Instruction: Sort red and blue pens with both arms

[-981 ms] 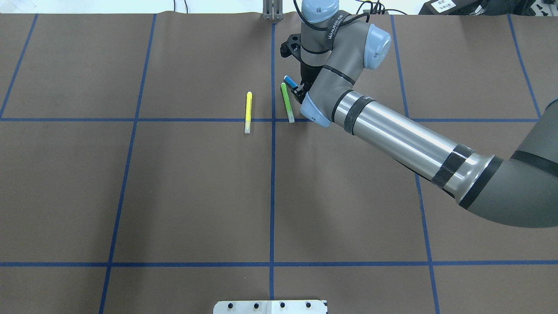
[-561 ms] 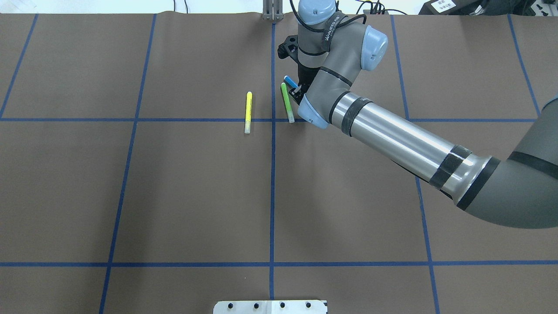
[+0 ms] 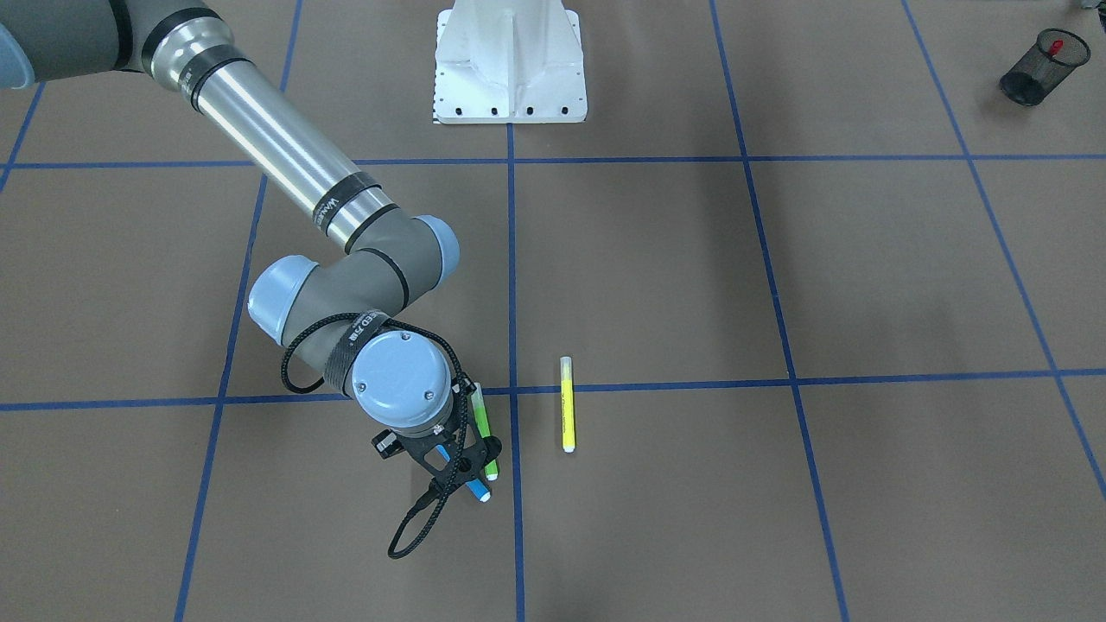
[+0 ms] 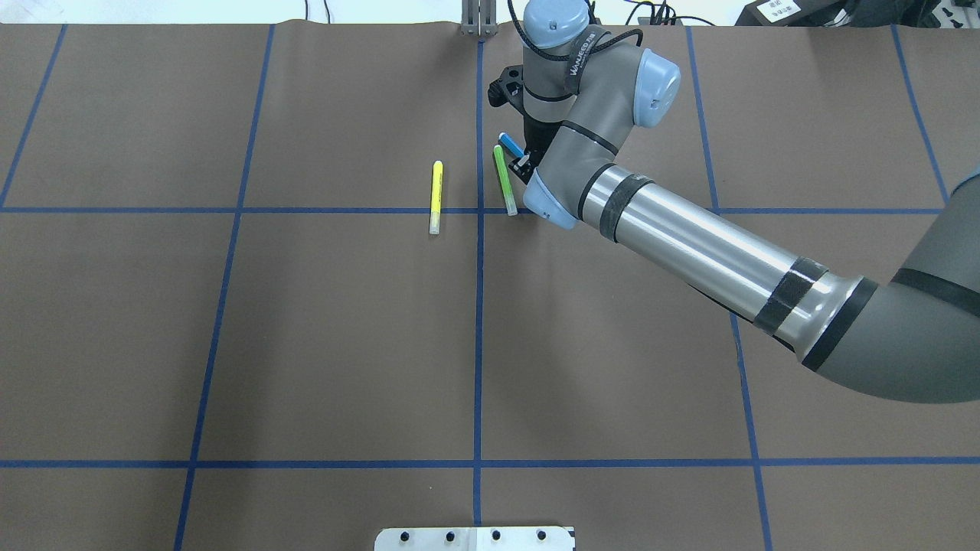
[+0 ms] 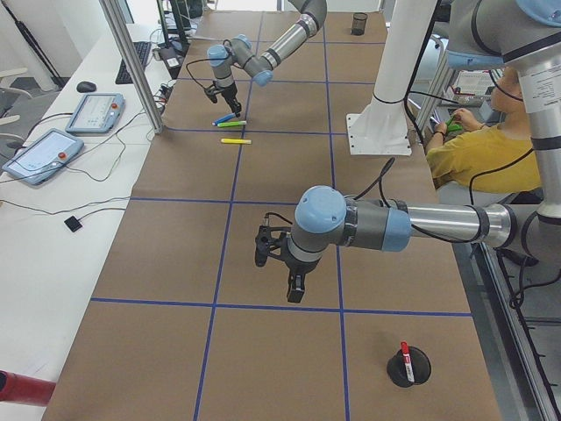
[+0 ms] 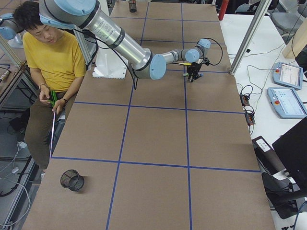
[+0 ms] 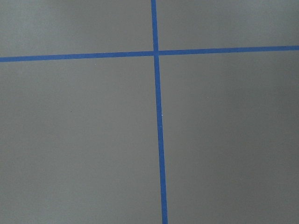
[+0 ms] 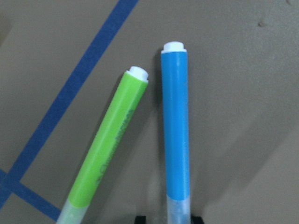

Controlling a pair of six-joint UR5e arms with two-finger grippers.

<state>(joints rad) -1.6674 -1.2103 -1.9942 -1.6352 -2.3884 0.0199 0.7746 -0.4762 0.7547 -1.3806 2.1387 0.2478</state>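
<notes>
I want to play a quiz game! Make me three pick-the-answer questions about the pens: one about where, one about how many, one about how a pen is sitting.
1. Where is the red pen?
A in the black cup
B in a box
C on a plate

2. How many pens lie on the table?
A one
B three
C five

3. How is the blue pen sitting?
A standing up
B lying flat
C snapped in two

Answers:
1 A, its red top pokes out of the cup.
2 B, the blue pen, green pen and yellow pen.
3 B, it lies whole on the table.
</notes>
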